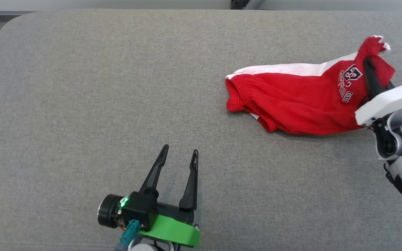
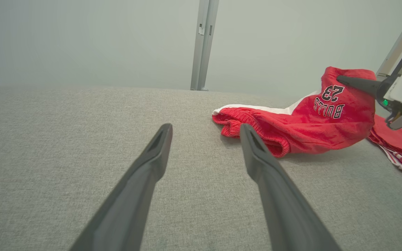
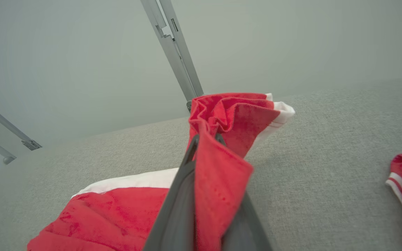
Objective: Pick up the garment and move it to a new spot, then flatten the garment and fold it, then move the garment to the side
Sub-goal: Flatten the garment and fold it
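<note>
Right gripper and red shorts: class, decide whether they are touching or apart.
Touching. The right wrist view shows the right gripper shut on a bunched fold of the red shorts, with cloth pinched between its two dark fingers.

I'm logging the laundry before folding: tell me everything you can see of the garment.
The garment is soft red shorts with a white side stripe, gathered elastic waistband and a "BULLS 23" print. It lies crumpled on the grey cloth surface, waistband leftward, its right end lifted and bunched, pinched in the shut right hand.
</note>
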